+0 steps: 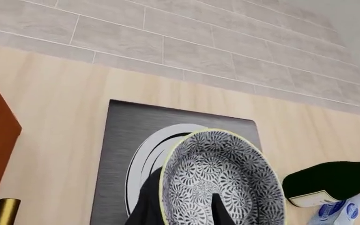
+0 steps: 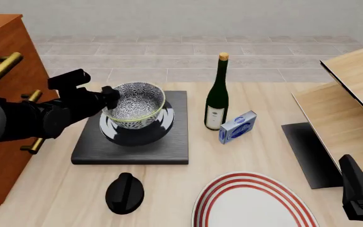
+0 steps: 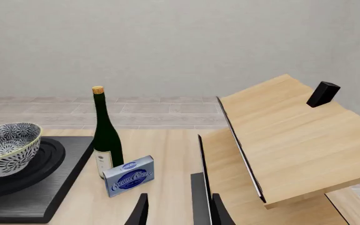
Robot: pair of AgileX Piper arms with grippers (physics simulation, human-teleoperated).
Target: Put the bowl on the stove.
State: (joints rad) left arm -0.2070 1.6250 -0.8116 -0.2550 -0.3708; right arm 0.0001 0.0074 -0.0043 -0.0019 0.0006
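Your left arm is reaching in from the left, roughly level, forearm angling toward table center. Your left gripper (image 2: 110, 96) is pinching something, one finger (image 1: 221, 212) showing dark in its wrist view. Your right gripper (image 3: 176, 212) is sitting low at the near right edge, fingers parted, gripping nothing.

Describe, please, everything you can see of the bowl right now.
The bowl is round and deep, with a dense blue-and-white floral inside, yellowish-green rim and matching floral outside. It sits tilted over the rings of the stove, its rim pinched by the left gripper. Whether its base touches the stove is unclear.
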